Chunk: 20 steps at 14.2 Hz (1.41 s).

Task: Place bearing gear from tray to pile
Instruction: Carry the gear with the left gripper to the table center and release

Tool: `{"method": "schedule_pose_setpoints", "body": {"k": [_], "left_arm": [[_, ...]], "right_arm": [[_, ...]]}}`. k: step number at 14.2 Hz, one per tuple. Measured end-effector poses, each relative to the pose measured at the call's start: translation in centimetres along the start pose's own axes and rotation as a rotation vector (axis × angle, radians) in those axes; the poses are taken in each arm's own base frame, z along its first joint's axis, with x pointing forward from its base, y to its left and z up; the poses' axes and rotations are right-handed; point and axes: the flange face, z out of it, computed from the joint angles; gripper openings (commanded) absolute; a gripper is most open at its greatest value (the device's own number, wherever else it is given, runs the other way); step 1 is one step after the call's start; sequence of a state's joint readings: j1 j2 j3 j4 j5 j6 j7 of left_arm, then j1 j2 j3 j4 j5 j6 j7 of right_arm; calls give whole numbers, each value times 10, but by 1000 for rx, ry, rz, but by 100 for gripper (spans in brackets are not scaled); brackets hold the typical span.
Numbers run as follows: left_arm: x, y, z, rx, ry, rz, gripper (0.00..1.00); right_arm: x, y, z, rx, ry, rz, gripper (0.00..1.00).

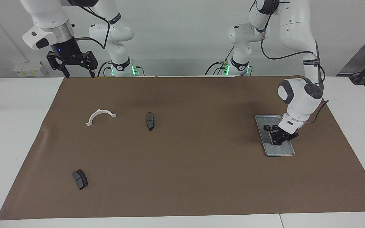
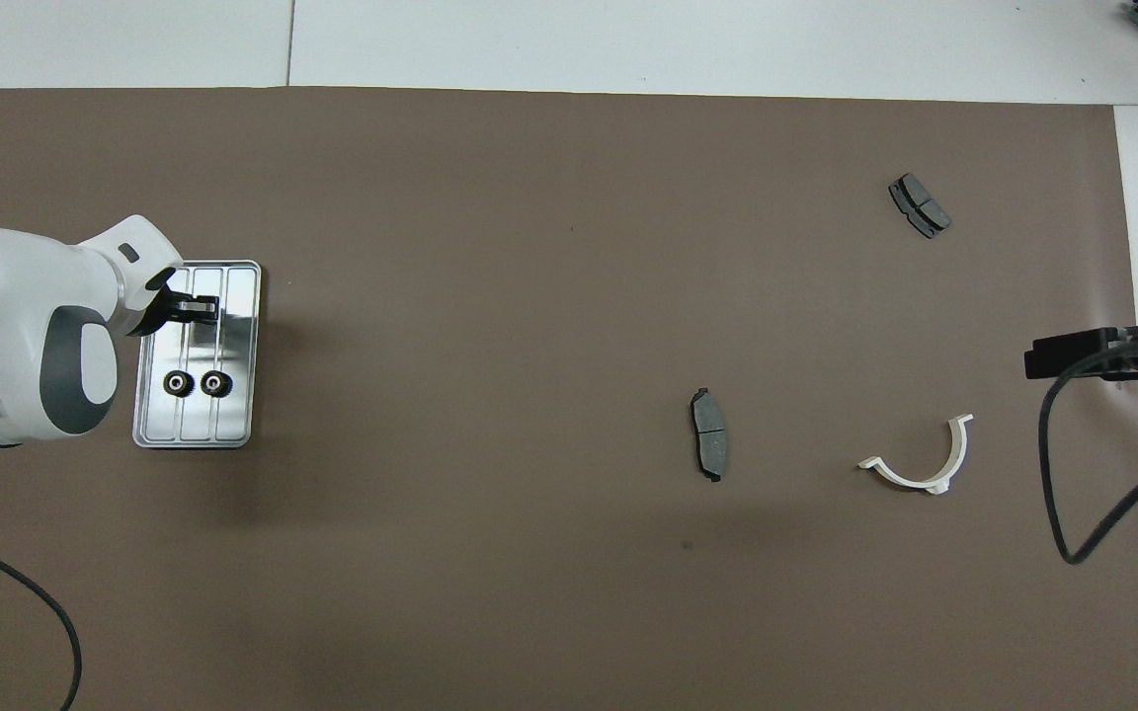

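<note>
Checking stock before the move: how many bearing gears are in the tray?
2, side by side in the tray, at its end nearer the robots: one gear, another gear. The left claw may hide more.

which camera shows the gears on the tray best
The overhead view: both gears sit unobstructed, side by side on the tray. In the facing view the left gripper crowds them, partly hiding one.
</note>
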State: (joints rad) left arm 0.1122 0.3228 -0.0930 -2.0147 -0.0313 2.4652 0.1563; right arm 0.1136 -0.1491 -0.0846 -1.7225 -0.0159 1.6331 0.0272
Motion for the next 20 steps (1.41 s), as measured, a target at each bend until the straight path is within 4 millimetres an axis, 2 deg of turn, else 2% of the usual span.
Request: {"method": "schedule_pose_setpoints", "body": {"k": [2,3,4,6,7,9,11,14,16,18,19,20], "left_arm": [[10,5,-21,-5,-15,7,0],[17,15,-40,-9,-23,7,0],[25,33,-62,-12,-26,-4,0],[36,95,-93,-20,-17,-48,0],[36,135,-98,-23,-11,-72,0],[27,212,-95,-33,-7,-116,0],[15,277,-89,-59,15,-150,0],[-14,370,-44,-81,32,-171,0],[-29,406,-15,-90,42,-168,0],[-37,424,1,-109,55,-150,0],[-37,427,5,-114,59,-147,18],[-37,426,6,-117,63,-148,57]], "right_arm": [[6,-11,11,6,40,-11,100],[9,-18,18,8,47,-19,100],[12,-27,25,9,45,-27,100],[16,-45,39,9,28,-21,100],[18,-54,44,10,26,-16,100],[22,-76,50,15,36,10,100],[29,-102,62,22,57,28,100],[49,-136,100,31,88,46,100],[61,-143,122,32,101,48,100],[67,-142,130,32,110,51,100],[68,-142,132,33,113,52,100],[68,-142,133,33,114,52,100]]}}
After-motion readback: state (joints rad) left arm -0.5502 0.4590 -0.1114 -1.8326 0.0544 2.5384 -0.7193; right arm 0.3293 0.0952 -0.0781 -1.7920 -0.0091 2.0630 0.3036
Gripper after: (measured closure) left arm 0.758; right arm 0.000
